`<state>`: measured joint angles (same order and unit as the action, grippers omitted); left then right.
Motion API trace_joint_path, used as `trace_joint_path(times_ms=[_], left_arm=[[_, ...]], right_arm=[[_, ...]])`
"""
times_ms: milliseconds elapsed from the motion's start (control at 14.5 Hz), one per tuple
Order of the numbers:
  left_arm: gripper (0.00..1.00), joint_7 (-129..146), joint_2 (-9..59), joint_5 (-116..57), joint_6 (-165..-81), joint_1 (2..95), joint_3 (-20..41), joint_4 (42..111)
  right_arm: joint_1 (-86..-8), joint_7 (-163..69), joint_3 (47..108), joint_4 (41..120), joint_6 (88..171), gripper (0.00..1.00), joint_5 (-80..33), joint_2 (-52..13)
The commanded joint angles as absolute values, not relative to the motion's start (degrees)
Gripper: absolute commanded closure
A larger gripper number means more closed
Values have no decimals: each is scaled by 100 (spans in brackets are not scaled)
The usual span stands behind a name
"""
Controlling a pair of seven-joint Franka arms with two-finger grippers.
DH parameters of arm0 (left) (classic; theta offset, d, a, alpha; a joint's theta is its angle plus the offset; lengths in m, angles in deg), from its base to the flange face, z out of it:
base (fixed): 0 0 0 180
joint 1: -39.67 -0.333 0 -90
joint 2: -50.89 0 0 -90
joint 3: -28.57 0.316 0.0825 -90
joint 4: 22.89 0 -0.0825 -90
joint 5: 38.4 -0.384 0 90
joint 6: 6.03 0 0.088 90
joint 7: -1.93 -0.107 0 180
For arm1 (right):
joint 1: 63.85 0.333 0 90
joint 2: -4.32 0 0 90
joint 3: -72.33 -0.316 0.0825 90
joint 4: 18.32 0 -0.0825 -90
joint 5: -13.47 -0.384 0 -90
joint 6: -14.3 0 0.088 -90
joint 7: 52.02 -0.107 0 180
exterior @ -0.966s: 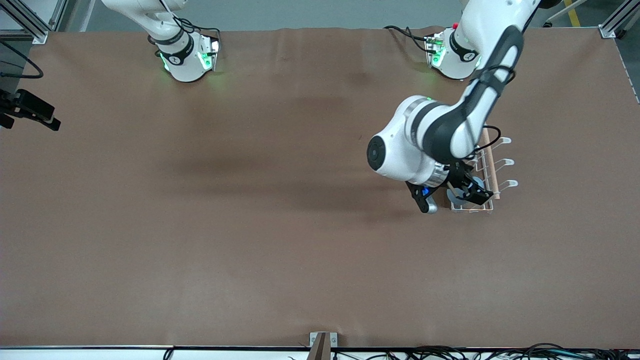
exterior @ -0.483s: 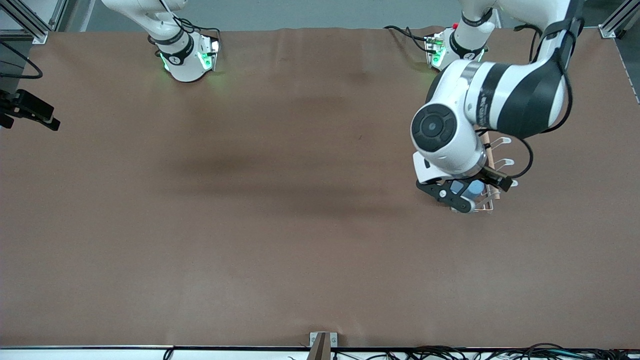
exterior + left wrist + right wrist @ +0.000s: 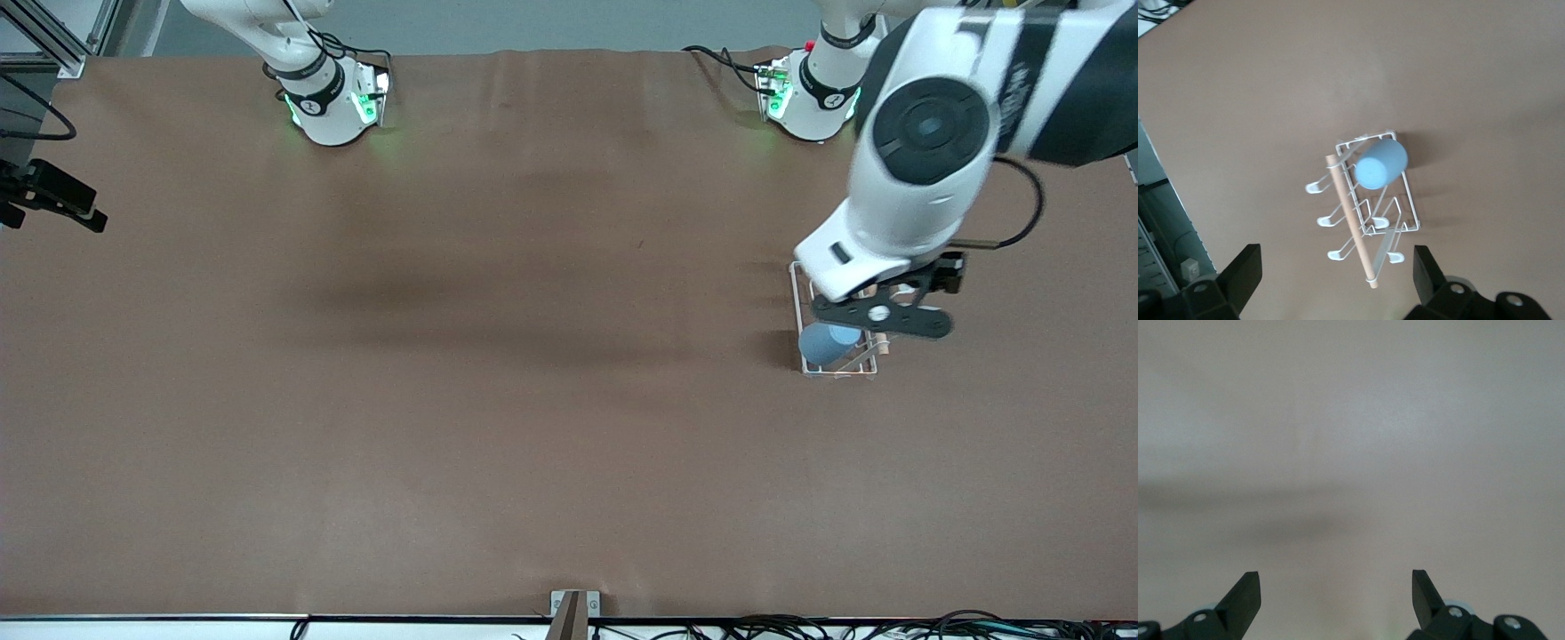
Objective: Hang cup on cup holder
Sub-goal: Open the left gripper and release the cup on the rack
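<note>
The light-blue cup (image 3: 827, 342) hangs tilted on a prong at the end of the white wire cup holder (image 3: 837, 372) nearest the front camera, toward the left arm's end of the table. My left gripper (image 3: 882, 313) is open and empty, raised over the holder and clear of the cup. The left wrist view looks down on the cup (image 3: 1380, 165) and the holder with its wooden dowel (image 3: 1350, 213), with the gripper (image 3: 1336, 270) wide open above them. My right gripper (image 3: 1336, 593) is open and empty over bare table; it is partly in the front view, at the left edge, and that arm waits.
The brown table cover (image 3: 498, 400) spreads wide around the holder. The black thing at the table edge toward the right arm's end is my right gripper, held above the table. A small bracket (image 3: 573, 609) stands at the table's nearest edge, with cables along it.
My left gripper was down at the cup on the holder. It has let go, risen and swung toward the left arm's base. The cup stays hanging on the prong.
</note>
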<state>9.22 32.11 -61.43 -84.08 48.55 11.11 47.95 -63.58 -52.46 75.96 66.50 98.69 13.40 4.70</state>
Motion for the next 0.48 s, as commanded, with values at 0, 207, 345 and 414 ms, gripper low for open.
trace_joint_path(times_ms=[0, 207, 345, 414], left_arm=[[0, 940, 3532, -5968, -8565, 4705, 1081, 4839], [0, 1011, 3753, -4854, -8557, 4127, 1073, 4848], [0, 976, 4076, -4641, -8566, 4028, 1116, 4909], [0, 949, 4209, -4379, -8574, 3958, 1186, 5049]], right_arm=[[-6376, -5246, 7585, 6772, 9885, 0, 1320, 581], [-6385, -5237, 7585, 6772, 9876, 0, 1320, 581], [-6385, -5237, 7585, 6772, 9885, 0, 1320, 581], [-6385, -5237, 7585, 6772, 9885, 0, 1320, 581]])
